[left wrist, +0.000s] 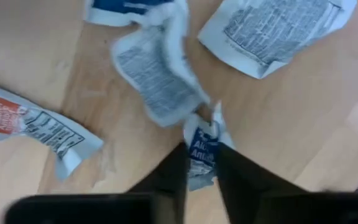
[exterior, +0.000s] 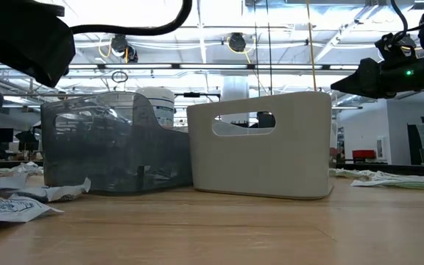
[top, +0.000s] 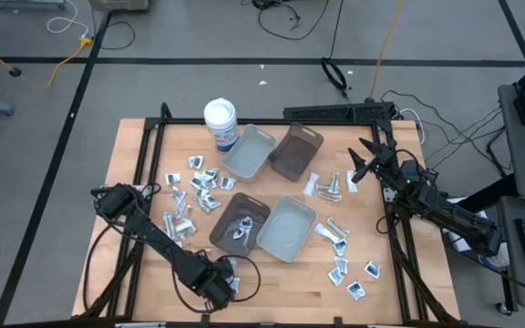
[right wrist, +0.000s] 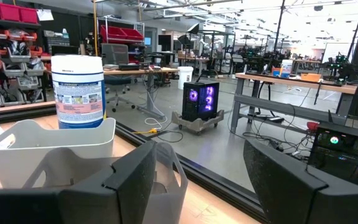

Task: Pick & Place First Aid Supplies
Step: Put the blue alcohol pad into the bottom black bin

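At the table's near edge, the left gripper [left wrist: 201, 163] pinches a small white packet with blue print [left wrist: 200, 148] between its narrowed dark fingers, just above the wooden tabletop [left wrist: 278, 118]; more crumpled white packets [left wrist: 157, 78] lie beside it. Farther off, the right gripper [top: 365, 157] hovers with fingers spread wide, holding nothing.

Bright overhead ceiling lights glare in the low view; the left wrist view is motion-blurred.
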Action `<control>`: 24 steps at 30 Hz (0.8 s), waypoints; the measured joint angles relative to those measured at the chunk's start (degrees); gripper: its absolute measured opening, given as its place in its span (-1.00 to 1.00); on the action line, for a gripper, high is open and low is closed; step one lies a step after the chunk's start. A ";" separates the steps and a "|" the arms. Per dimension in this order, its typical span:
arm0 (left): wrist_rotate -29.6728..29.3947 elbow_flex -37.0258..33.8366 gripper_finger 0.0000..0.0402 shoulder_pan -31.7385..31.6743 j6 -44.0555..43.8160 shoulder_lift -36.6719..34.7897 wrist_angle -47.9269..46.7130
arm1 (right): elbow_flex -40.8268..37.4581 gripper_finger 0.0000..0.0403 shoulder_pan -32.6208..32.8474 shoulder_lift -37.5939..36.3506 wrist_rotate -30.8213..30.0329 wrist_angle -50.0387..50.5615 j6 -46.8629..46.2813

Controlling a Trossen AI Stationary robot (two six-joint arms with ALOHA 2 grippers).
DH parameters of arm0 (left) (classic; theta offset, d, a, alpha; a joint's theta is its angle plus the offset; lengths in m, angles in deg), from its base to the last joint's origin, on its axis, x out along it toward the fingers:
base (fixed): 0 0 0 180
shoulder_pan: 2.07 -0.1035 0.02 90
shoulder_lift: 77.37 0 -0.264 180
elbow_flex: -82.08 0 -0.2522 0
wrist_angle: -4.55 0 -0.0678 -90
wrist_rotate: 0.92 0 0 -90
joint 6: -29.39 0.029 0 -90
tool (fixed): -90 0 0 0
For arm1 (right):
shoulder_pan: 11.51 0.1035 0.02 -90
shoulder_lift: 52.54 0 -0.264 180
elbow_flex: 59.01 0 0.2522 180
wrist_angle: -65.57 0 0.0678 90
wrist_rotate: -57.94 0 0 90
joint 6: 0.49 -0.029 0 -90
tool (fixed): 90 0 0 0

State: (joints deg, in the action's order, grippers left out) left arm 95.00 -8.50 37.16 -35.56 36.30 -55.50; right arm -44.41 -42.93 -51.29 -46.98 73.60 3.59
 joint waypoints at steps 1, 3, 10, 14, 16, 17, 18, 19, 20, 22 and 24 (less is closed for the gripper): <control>0.06 0.00 -0.82 0.02 0.29 0.00 0.08 | 0.01 0.18 0.02 -0.01 0.00 -0.01 0.00; 0.18 0.00 -0.94 0.02 0.40 0.00 0.14 | 0.01 0.18 0.02 0.00 0.00 -0.01 -0.01; 1.69 -0.13 -0.97 0.23 1.42 -0.88 -0.05 | 0.00 0.18 0.00 -0.01 0.00 -0.01 0.00; 2.14 -0.13 -0.96 0.44 3.01 -4.05 -0.31 | 0.01 0.18 0.00 0.00 0.02 -0.01 0.01; 1.82 -0.13 -0.97 0.37 3.52 -5.88 -0.86 | 0.01 0.18 0.02 -0.01 0.01 -0.01 0.00; 1.65 -0.13 -0.98 0.30 3.89 -6.80 -1.04 | -0.01 0.18 0.00 -0.02 0.00 -0.01 -0.01; 1.54 -0.13 -0.98 0.27 4.27 -7.65 -1.21 | 0.00 0.18 0.00 -0.01 0.00 0.00 0.01; 1.58 -0.13 -0.98 0.17 4.65 -8.44 -1.59 | 0.01 0.18 0.00 -0.02 0.00 -0.01 0.01; 1.57 -0.13 -0.97 0.15 5.12 -9.19 -2.15 | -0.01 0.18 0.00 -0.02 0.00 -0.01 0.01; 1.59 -0.13 -0.97 0.17 6.08 -10.70 -4.07 | 0.00 0.18 0.00 -0.02 0.01 -0.01 0.01; 1.68 -0.11 -0.98 -0.02 7.10 -12.08 -6.14 | -0.01 0.18 0.02 -0.02 0.02 -0.01 -0.01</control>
State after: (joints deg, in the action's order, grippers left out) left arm 96.68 -8.61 37.14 -28.46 24.22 -61.64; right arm -44.42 -42.91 -51.31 -46.96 73.59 3.58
